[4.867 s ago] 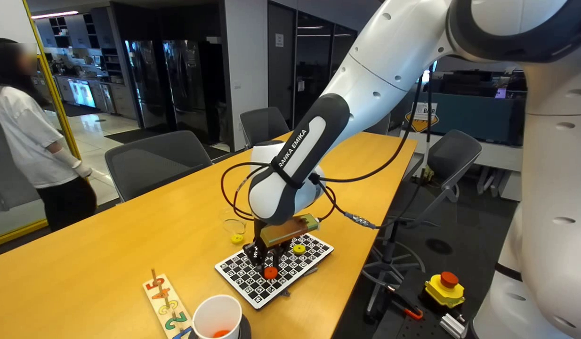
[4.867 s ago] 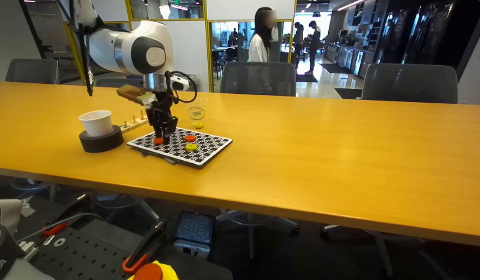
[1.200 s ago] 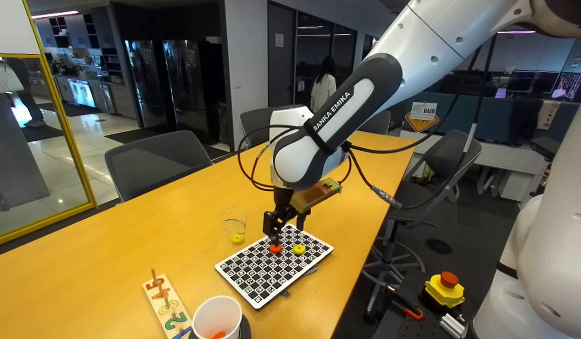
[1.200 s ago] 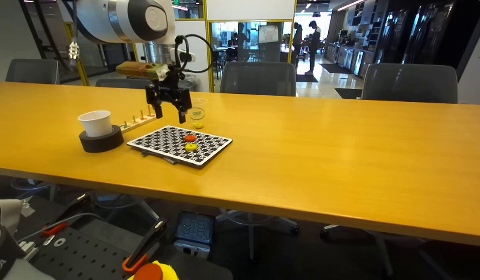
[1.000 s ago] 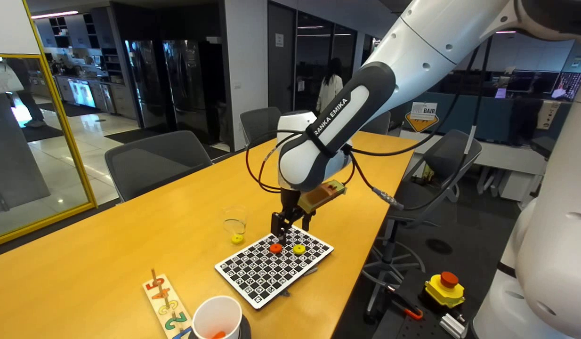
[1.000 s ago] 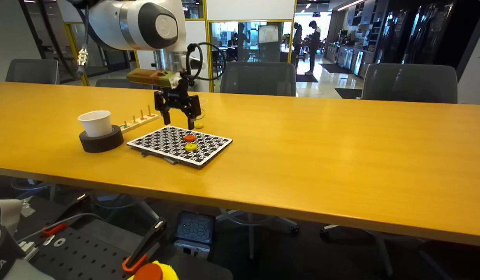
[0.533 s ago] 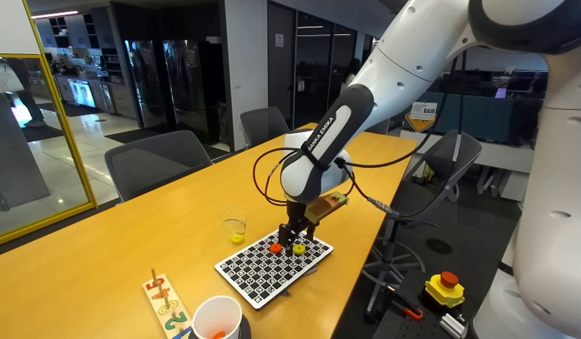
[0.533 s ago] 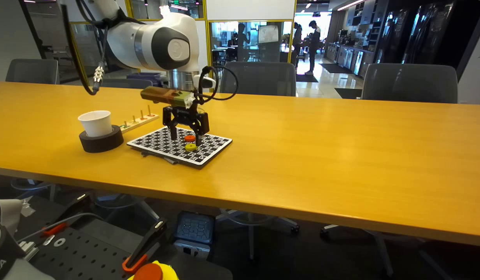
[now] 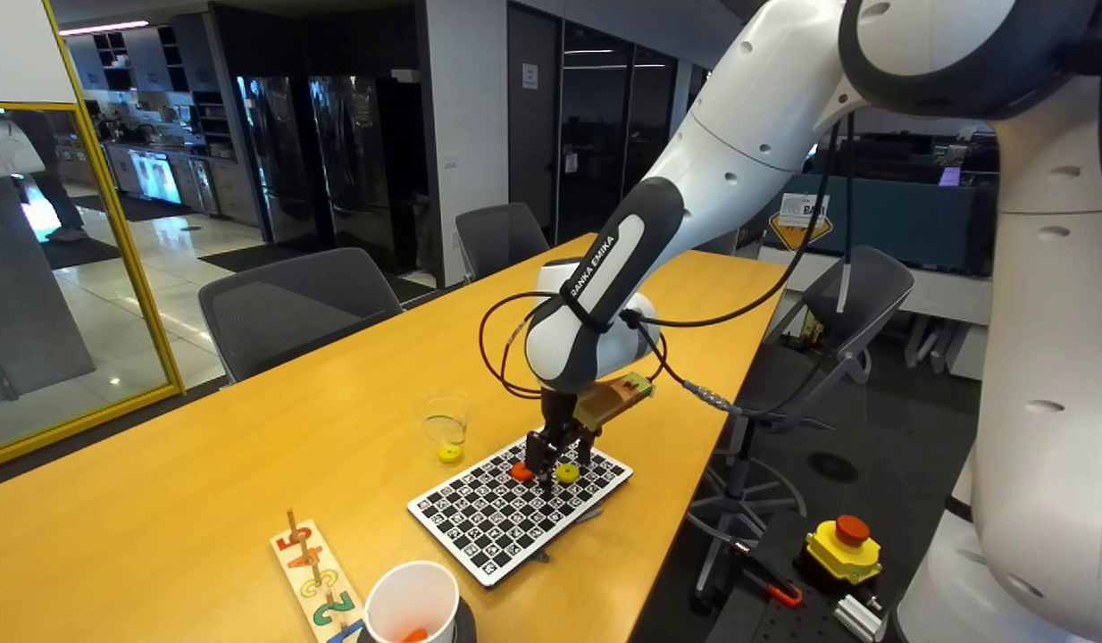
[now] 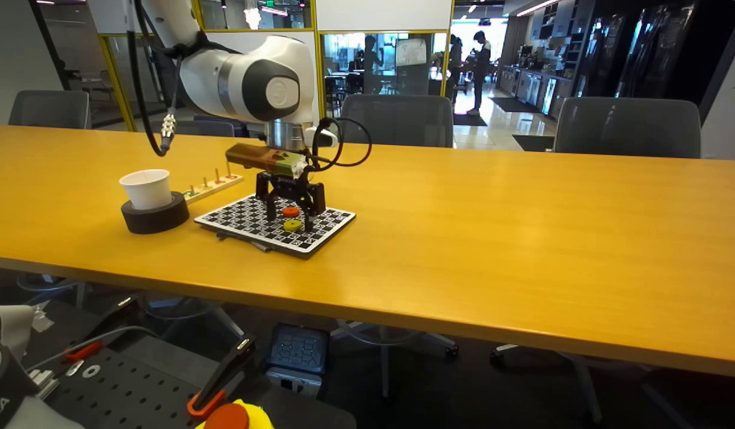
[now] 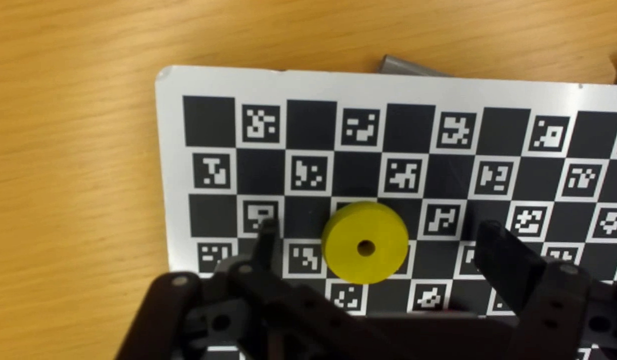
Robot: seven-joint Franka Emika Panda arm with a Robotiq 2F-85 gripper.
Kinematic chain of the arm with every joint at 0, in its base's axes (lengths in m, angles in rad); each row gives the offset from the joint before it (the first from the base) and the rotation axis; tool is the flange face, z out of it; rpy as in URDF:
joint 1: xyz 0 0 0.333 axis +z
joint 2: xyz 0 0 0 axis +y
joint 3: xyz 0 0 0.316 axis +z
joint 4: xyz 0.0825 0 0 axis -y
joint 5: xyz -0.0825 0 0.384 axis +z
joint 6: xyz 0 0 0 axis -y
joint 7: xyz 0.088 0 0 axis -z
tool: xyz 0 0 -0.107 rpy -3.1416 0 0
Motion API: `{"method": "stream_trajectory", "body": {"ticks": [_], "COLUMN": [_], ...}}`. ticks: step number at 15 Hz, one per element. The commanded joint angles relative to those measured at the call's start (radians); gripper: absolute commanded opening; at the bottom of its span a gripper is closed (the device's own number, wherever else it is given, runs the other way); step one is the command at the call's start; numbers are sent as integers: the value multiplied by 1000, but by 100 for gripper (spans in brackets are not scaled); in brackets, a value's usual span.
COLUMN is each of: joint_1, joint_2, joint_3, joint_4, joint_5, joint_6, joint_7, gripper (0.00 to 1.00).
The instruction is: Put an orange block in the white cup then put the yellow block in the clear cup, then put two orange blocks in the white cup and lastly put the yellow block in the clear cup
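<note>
the gripper [image 10: 290, 223], a second ago raised above the checkered board [image 9: 497, 520], now stands low over it. its jaws are spread wide and hold nothing: as the wrist view shows, the yellow block [image 11: 366, 245] lies flat on the board, toward one short end, between the fingers [image 11: 503, 250] with a gap on either side. the pose suggests that a grasp of this block is the step in hand, with the clear cup as its likely goal. relative to the earliest pictures, one orange block fewer lies on the board; it is presumably in the white cup. a last orange block [image 10: 290, 212] remains on the board, near the yellow one. the task wording seems to place it first, so the order may differ here.

containers: the white cup [image 10: 147, 189] stands mouth up off the board's opposite short end, set in a black ring [image 10: 155, 217]; orange contents [image 9: 415, 635] show at its bottom, their number unclear. the clear cup [image 9: 445, 420] stands off a long side of the board; a second yellow block [image 9: 450, 454] appears to rest inside, at its base.
</note>
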Motion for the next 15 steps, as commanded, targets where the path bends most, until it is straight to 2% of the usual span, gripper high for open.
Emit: {"method": "stream_trajectory", "body": {"ticks": [1, 15], "joint_1": [-12, -11], "joint_2": [3, -38], "joint_3": [2, 5], "joint_4": [15, -5], "joint_5": [11, 21], "joint_6": [13, -1], "joint_7": [-18, -8], "gripper": [100, 100]}}
